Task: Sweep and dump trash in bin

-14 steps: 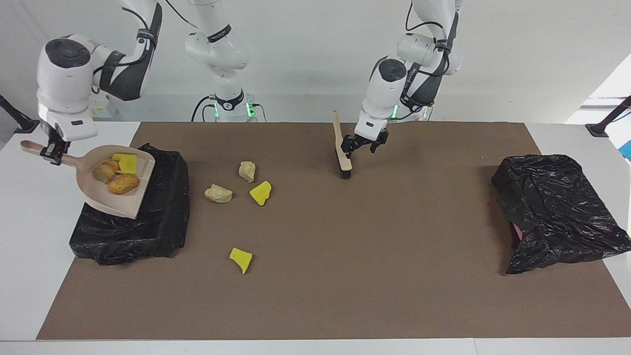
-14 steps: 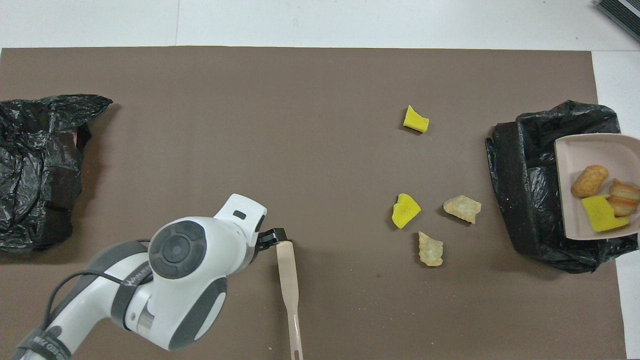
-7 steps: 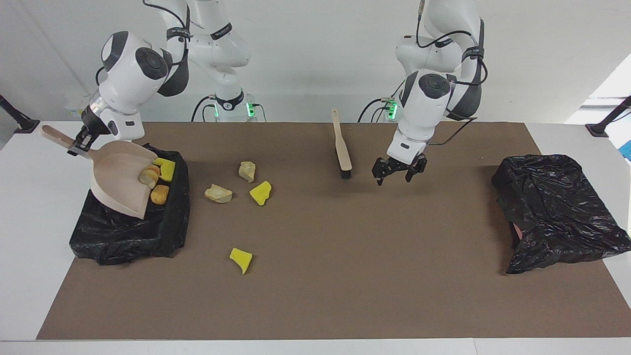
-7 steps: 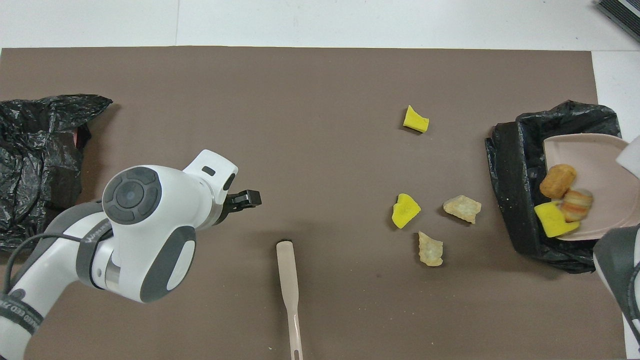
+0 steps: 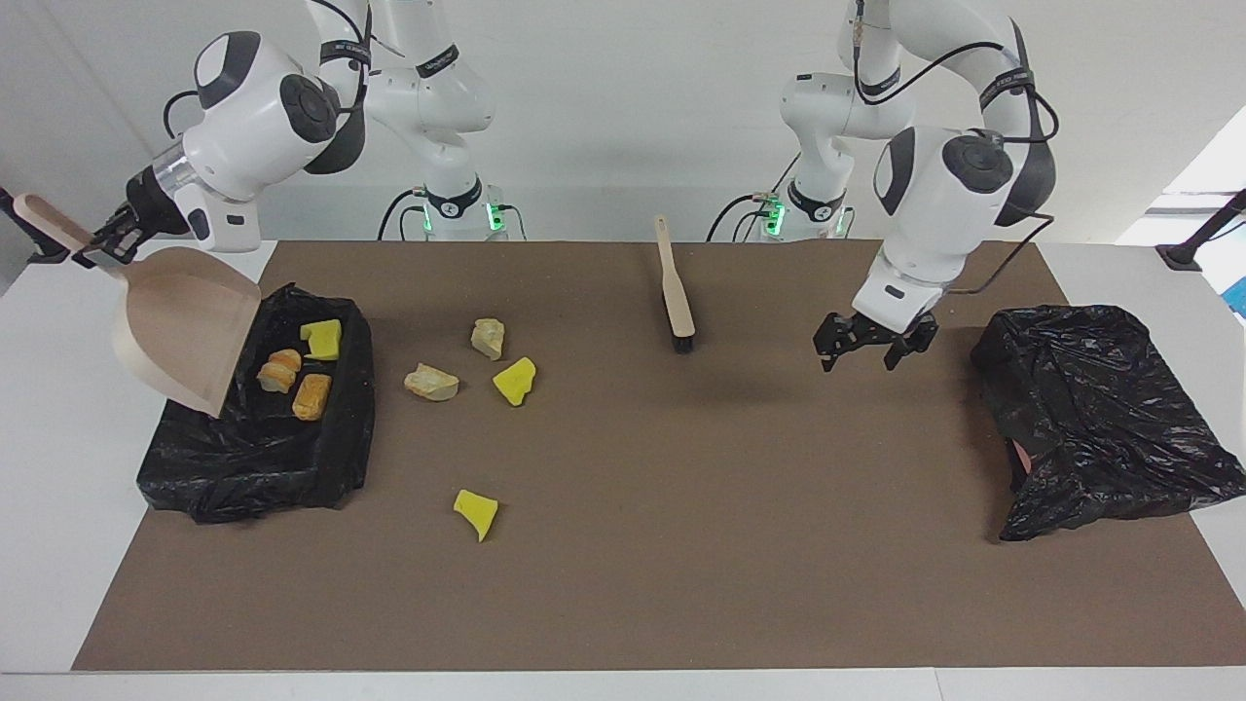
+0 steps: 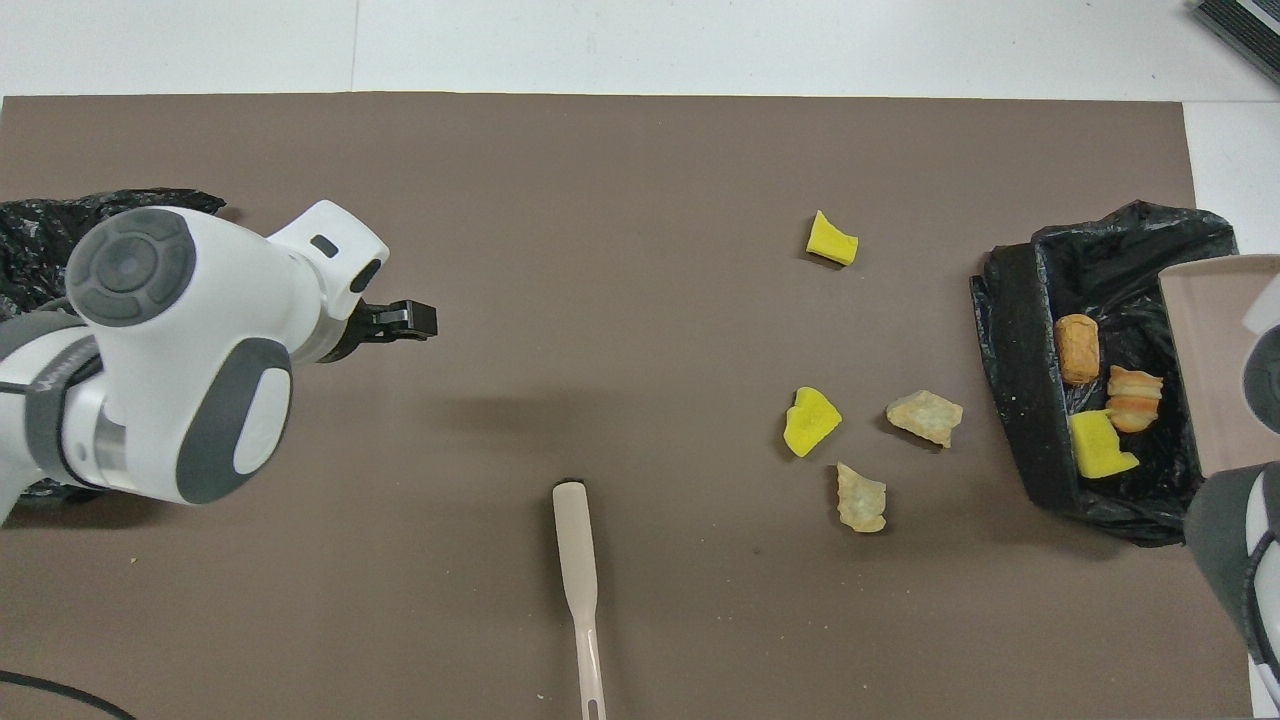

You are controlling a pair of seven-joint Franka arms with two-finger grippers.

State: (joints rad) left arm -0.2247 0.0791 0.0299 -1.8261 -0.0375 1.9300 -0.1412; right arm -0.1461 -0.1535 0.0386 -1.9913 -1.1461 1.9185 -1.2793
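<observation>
The right gripper [image 5: 102,243] is clenched on the handle of the pale pink plastic dustpan [image 5: 180,326], which it holds steeply tipped, mouth down, over the black-lined bin [image 5: 195,477] at the right arm's end of the table. A second ago the pan was near level and carried three pieces; it is now empty. Those pieces, a yellow sponge chunk [image 5: 322,338] and two orange-brown bread-like rolls [image 5: 295,384], now lie inside the bin.

The left gripper [image 5: 874,344] is released, fingers spread and empty, raised over the bare brown mat [image 5: 681,584] between the brush and the second heap of black plastic [image 5: 1100,409] at the left arm's end. A second ago it was open beside the beige black-bristled brush [image 5: 676,292]; the brush now lies flat on the mat, bristle end away from the robots, and the gripper has travelled clear of it.

Four pieces of trash are not yet collected:
- Two beige stone-like pieces [image 5: 459,360] and a yellow sponge wedge [image 5: 514,380], grouped close together on the mat between bin and brush.
- A second yellow sponge wedge [image 5: 476,512], alone, farther from the robots.

Assessment: the first load is dumped, so under half the task is complete. Another sweep likely requires the dustpan back on the mat beside the group and the brush grasped again.
</observation>
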